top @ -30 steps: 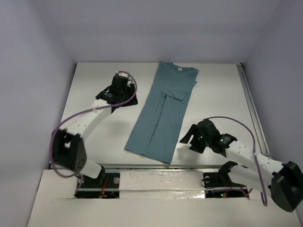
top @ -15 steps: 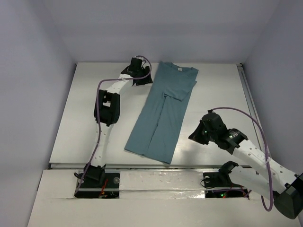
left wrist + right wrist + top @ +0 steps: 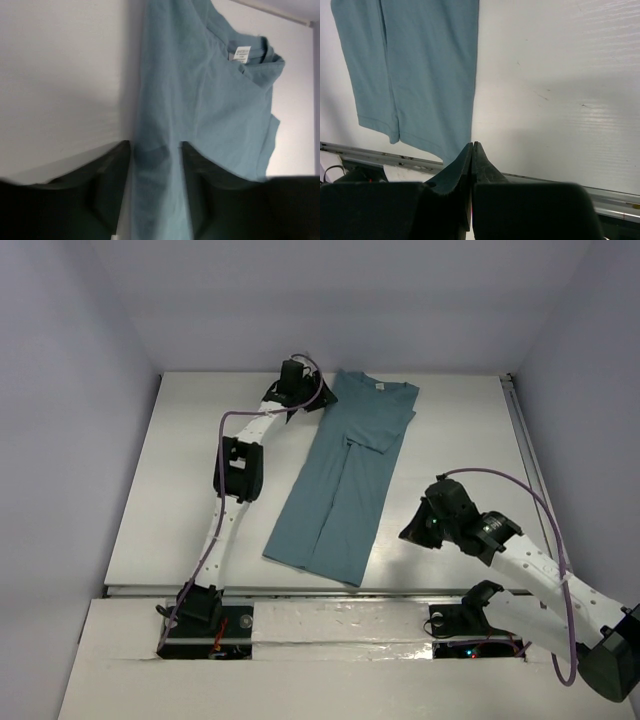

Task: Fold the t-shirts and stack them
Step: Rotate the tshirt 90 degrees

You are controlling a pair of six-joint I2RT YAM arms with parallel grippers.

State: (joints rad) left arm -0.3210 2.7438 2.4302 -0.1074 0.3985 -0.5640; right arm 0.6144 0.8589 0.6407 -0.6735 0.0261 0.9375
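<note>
Checking in from the remote station. The t-shirt [image 3: 345,475] is lying flat on the white table [image 3: 190,470], about mid-table, already folded in lengthwise so it's one long narrow teal strip. Its long axis runs on a diagonal: the collar end points to the far side and a bit right, with the little white neck label [image 3: 379,386] facing up, and the hem [image 3: 310,565] sits at the near edge and further left. The folded-in flaps meet in a seam down the middle.

My left gripper [image 3: 300,398] is stretched way out to the far end, right at the shirt's left edge by the shoulder. On the left wrist cam the fingers [image 3: 107,190] stand apart with the shirt's edge showing in the gap; can't tell if they touch the cloth.

The right gripper [image 3: 408,532] is low over bare table just right of the hem end, its fingers pressed tight together with nothing in them.
</note>
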